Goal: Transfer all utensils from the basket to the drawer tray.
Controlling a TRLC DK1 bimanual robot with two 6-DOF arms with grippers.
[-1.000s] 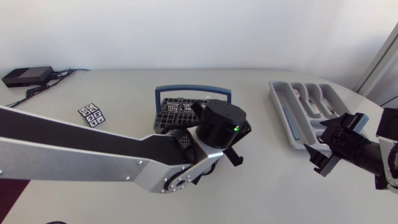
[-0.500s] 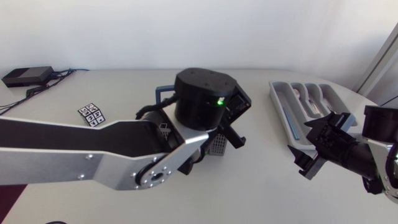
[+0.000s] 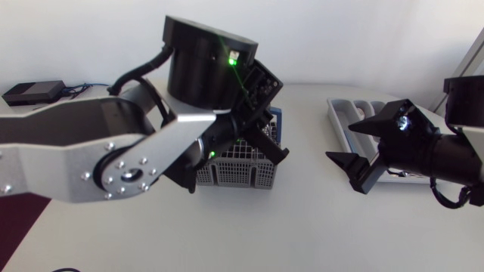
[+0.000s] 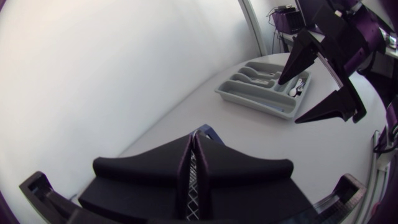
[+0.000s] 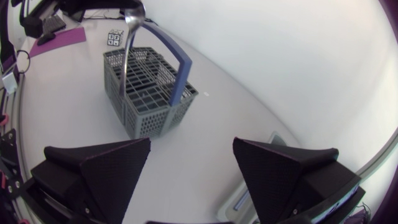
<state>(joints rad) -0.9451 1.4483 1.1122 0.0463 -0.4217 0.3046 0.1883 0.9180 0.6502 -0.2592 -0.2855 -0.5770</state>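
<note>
The grey wire basket (image 3: 234, 172) with a blue handle stands mid-table. In the right wrist view one spoon (image 5: 134, 12) hangs from my left gripper's fingertips over the basket (image 5: 146, 93), bowl uppermost. My left gripper (image 3: 268, 145) hangs high over the basket's right side, shut (image 4: 193, 135), with only a thin slit between its fingers and a spoon held by the bowl end. The basket's handle (image 4: 206, 132) shows just ahead of it. The grey drawer tray (image 3: 339, 112) lies at the right and holds several utensils (image 4: 256, 73). My right gripper (image 3: 339, 143) is open in front of the tray, facing the basket (image 5: 191, 146).
A black box (image 3: 34, 91) with cables sits at the table's far left corner. A small marker card (image 5: 115, 37) lies beyond the basket. My left arm's large links (image 3: 113, 162) cover the table's left half in the head view.
My left arm has risen from low over the basket to high above it, gripper still shut. My right arm has moved left and up, in front of the tray, still open.
</note>
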